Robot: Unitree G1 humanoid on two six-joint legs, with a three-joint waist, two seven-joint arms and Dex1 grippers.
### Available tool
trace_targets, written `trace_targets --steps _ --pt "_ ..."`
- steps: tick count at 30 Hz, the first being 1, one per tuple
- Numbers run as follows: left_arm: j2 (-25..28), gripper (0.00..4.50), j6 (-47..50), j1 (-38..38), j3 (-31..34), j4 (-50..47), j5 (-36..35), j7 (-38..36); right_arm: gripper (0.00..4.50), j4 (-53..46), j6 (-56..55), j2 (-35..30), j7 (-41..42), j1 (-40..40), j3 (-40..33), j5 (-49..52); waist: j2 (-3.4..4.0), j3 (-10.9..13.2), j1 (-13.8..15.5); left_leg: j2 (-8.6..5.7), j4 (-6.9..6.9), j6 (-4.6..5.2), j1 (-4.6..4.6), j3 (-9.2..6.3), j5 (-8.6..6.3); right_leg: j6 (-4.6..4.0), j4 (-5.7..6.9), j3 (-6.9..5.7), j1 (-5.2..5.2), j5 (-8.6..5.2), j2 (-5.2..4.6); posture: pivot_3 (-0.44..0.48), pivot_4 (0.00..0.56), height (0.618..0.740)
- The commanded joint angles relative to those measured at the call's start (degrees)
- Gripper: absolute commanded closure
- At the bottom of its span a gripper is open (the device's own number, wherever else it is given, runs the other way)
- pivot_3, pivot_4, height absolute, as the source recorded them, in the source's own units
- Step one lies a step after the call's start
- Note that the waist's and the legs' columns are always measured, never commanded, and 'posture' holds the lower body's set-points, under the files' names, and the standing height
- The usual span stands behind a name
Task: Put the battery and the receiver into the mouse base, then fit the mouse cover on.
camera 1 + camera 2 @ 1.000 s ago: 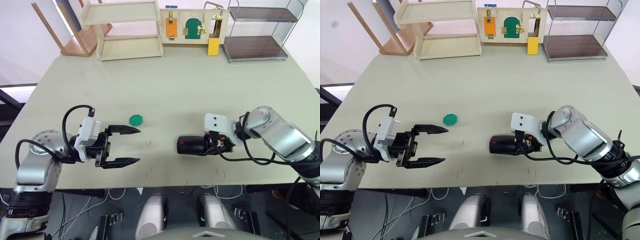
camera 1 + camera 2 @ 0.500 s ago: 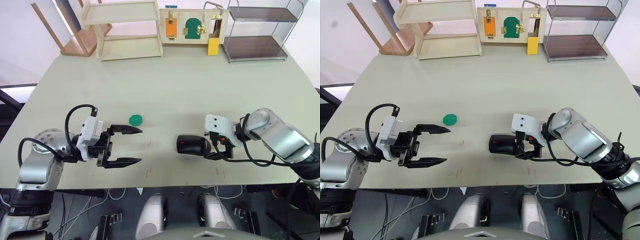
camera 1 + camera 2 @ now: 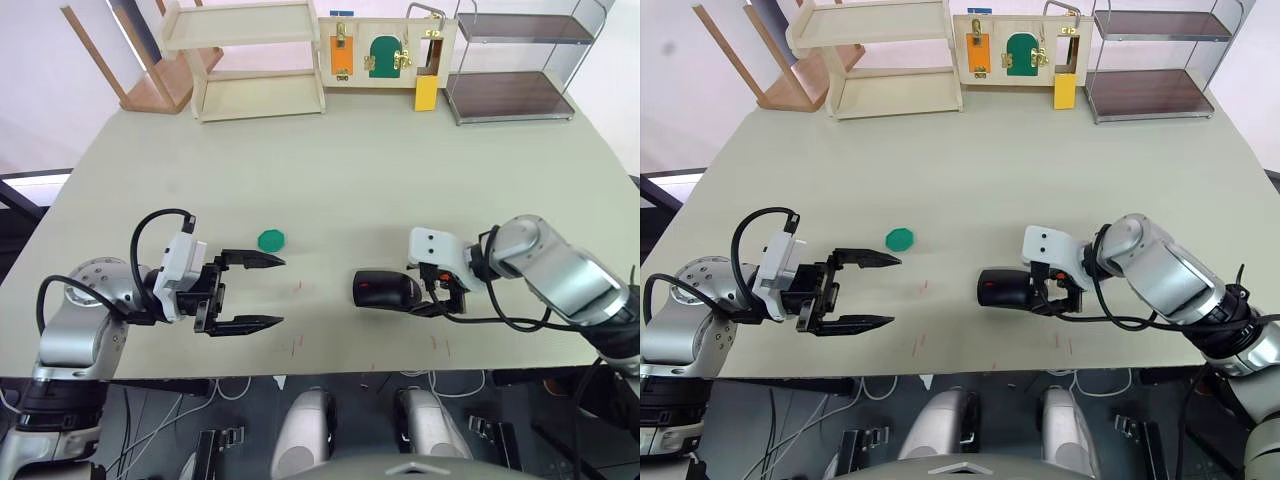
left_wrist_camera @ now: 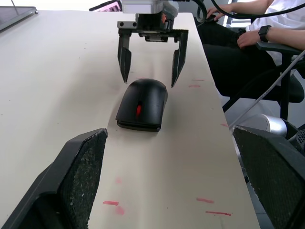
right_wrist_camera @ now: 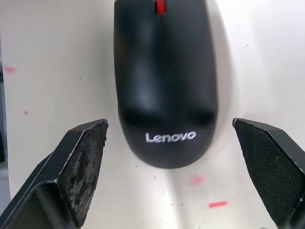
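I read "Lenovo" in silver on the rear of the mouse cover, which sits fitted on the mouse near the front edge of the worktop; the mouse base beneath it is hidden from me. Its long axis runs left to right, the red wheel end pointing at my left gripper and the logo end at my right gripper. Both grippers are spread wide and hold nothing, the right one's fingers just behind the mouse without touching it.

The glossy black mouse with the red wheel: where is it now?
The glossy black mouse lies on the table's near right part, just off the open right tool, right of the green disc.
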Motion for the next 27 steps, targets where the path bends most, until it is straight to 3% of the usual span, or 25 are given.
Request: trace_targets --steps 1,3,5,8,10,27 --pt "0.16 0.0 -0.66 -0.39 0.6 -0.88 -0.34 -0.08 0.09 -1.22 -2.99 3.66 -0.98 -1.64 -6.18 3.57 0.0 0.0 -0.1 0.0 0.0 0.0 0.0 0.0 0.0 0.02 0.01 0.0 0.0 0.01 0.0 0.0 0.15 0.74" --pt "0.12 0.0 -0.69 -0.44 0.54 -0.87 -0.32 -0.08 0.09 -1.24 -3.52 5.39 -1.57 -1.11 -6.93 4.35 0.0 0.0 -0.06 0.02 -0.01 0.0 0.01 -0.02 0.0 0.13 0.02 0.0 0.0 0.08 0.05 0.0 0.15 0.74" --pt "0.11 0.0 -0.73 -0.46 0.52 -0.89 -0.3 -0.06 0.61 -1.18 -3.63 6.36 -2.37 -0.73 -6.37 4.08 0.0 0.0 -0.01 0.02 -0.01 0.0 0.0 -0.04 0.0 0.13 0.02 -0.04 0.0 0.08 0.05 0.0 0.15 0.74" --pt "0.17 0.0 -0.64 -0.23 0.64 -1.14 -0.36 0.05 1.77 -0.67 -3.69 8.66 -4.51 -0.85 -5.71 3.49 0.0 0.0 0.02 0.01 0.0 0.0 -0.03 -0.05 0.0 0.14 0.02 -0.04 0.0 0.08 0.03 0.0 0.15 0.74" --pt "0.2 0.0 -0.59 -0.11 0.68 -1.23 -0.38 0.11 2.91 -0.52 -3.45 9.61 -5.38 -1.04 -5.26 3.24 0.0 0.0 -0.01 0.0 0.0 0.0 -0.02 -0.04 0.0 0.14 0.02 -0.04 0.0 0.08 0.03 0.0 0.15 0.74" --pt "0.14 0.0 -0.6 1.38 1.13 -2.28 -0.49 0.97 2.91 5.15 1.42 17.35 -11.35 -4.58 4.9 -1.64 0.01 0.0 -0.04 0.0 -0.01 -0.01 -0.02 -0.02 0.01 0.13 0.04 -0.08 0.0 0.08 0.04 0.0 0.15 0.74"
